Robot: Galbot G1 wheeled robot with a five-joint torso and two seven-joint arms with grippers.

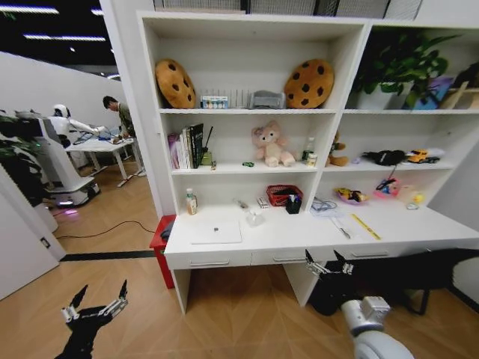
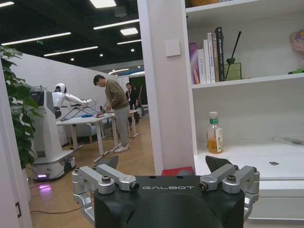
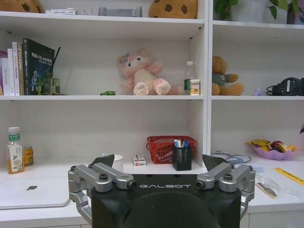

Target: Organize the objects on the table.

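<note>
White desk [image 1: 419, 233] carries a silver laptop [image 1: 215, 232] and a yellow ruler [image 1: 366, 226]. Both lie well ahead of the left gripper [image 1: 96, 299] and right gripper [image 1: 328, 264], fingers wide and empty; the right is nearer.

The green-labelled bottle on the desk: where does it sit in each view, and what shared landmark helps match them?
Head view: green-labelled bottle stands at the desk's left end, behind the silver laptop.
Left wrist view: bottle right of centre, under the book shelf.
Right wrist view: bottle at the far left edge.
Shared landmark: the row of books on the shelf above it.
</note>
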